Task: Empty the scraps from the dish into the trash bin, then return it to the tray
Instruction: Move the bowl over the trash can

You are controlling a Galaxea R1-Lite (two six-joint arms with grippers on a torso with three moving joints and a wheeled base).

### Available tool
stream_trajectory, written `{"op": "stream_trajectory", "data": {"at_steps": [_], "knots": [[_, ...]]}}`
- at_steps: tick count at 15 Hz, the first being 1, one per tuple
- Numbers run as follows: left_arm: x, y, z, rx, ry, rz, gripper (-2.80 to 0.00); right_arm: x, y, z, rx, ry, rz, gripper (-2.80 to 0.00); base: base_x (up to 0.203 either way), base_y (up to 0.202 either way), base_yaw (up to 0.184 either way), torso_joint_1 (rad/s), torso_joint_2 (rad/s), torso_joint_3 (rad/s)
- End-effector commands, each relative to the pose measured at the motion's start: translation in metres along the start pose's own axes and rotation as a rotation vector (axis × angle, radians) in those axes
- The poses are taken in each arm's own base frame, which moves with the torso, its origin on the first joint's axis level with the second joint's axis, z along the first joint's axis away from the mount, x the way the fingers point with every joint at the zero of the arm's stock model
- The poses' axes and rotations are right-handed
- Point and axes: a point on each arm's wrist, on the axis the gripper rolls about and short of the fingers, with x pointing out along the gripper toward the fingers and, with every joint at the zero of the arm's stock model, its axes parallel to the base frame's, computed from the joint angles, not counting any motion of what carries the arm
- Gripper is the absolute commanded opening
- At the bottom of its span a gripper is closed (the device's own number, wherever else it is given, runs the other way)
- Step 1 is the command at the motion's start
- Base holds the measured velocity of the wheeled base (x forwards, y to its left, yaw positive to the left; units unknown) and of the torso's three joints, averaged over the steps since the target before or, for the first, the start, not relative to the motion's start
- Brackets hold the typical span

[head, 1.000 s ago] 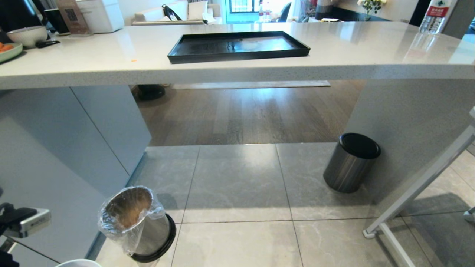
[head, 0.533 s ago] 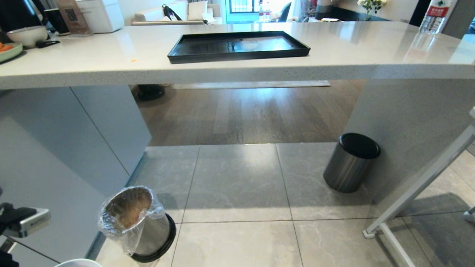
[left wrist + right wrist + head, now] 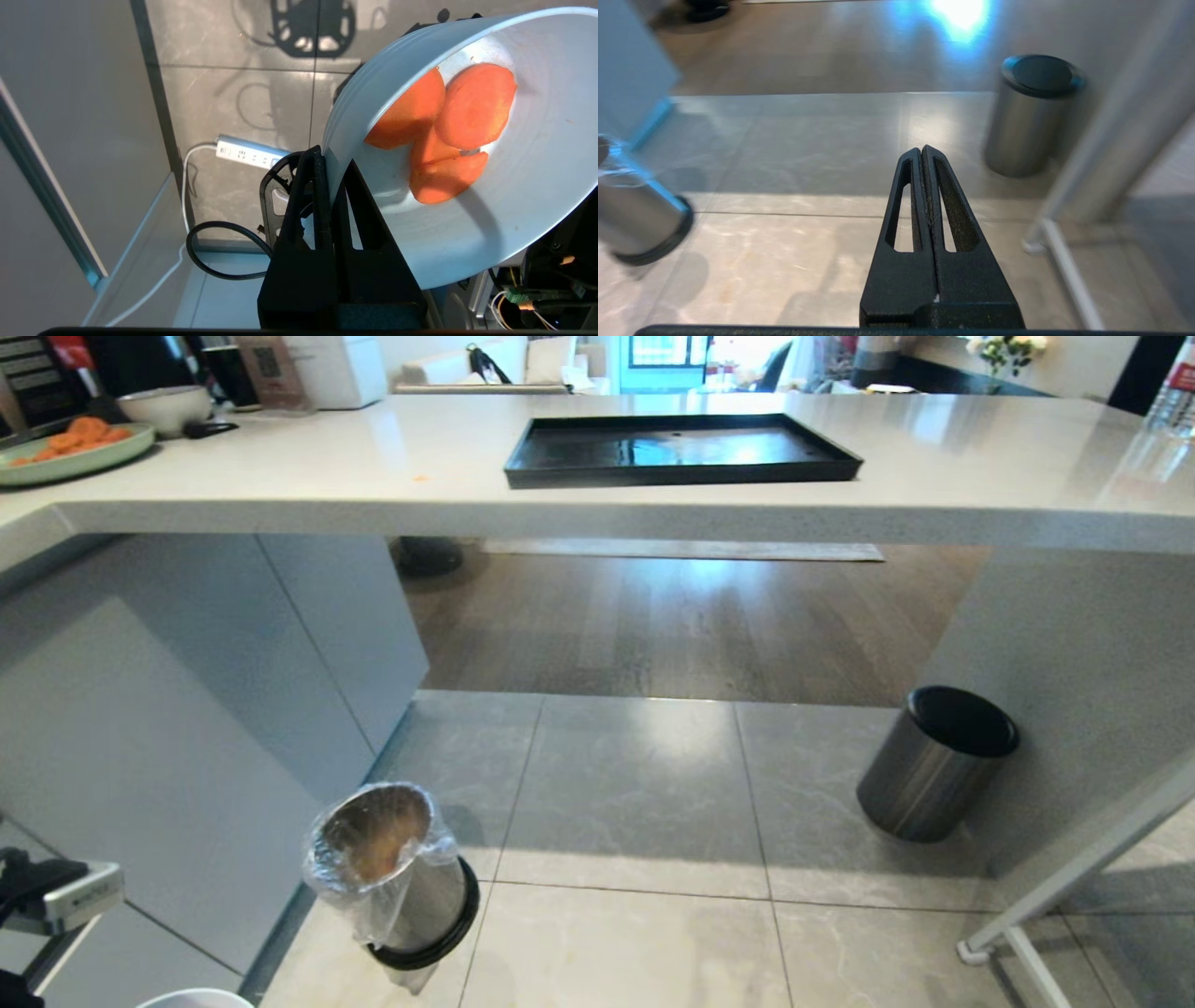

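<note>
Beside the kitchen counter, the left gripper (image 3: 329,163) stays clamped on the dish (image 3: 514,233) rim, four scraps (image 3: 444,135) inside.
Carry step: next, bring it over the trash bin (image 3: 387,859) and tip; tray (image 3: 681,450) waits above.

**An open-plan home kitchen**

A long pale stone surface (image 3: 597,476) stands like a kitchen island over grey floor tiles (image 3: 635,784) that give way to wood flooring (image 3: 672,625). On it sit a black tray (image 3: 677,450), a green plate of carrot slices (image 3: 70,446) and a bowl (image 3: 168,406). Behind, a pale sofa (image 3: 485,364) marks a living room. Two small metal bins (image 3: 397,877) (image 3: 934,765) stand on the tiles.
</note>
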Motion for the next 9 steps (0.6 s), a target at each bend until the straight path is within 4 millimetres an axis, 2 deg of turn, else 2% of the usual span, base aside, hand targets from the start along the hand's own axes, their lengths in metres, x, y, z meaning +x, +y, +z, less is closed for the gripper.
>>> {"op": "stream_trajectory", "data": {"at_steps": [1, 6, 9], "knots": [[-0.0001, -0.0001, -0.0004, 0.001, 0.003, -0.001, -2.80, -0.0001, 0.0000, 0.0000, 0.000, 0.000, 0.000, -2.80, 0.000, -0.009, 0.172, -0.002, 0.00, 0.003], [-0.0006, -0.0002, -0.0004, 0.002, 0.000, -0.001, -2.80, -0.0001, 0.0000, 0.0000, 0.000, 0.000, 0.000, -2.80, 0.002, -0.007, 0.151, 0.002, 0.00, 0.003], [-0.0014, -0.0006, -0.0012, 0.006, -0.006, 0.001, -2.80, -0.0001, 0.0000, 0.0000, 0.000, 0.000, 0.000, -2.80, 0.000, 0.000, 0.000, 0.000, 0.00, 0.000]]}}
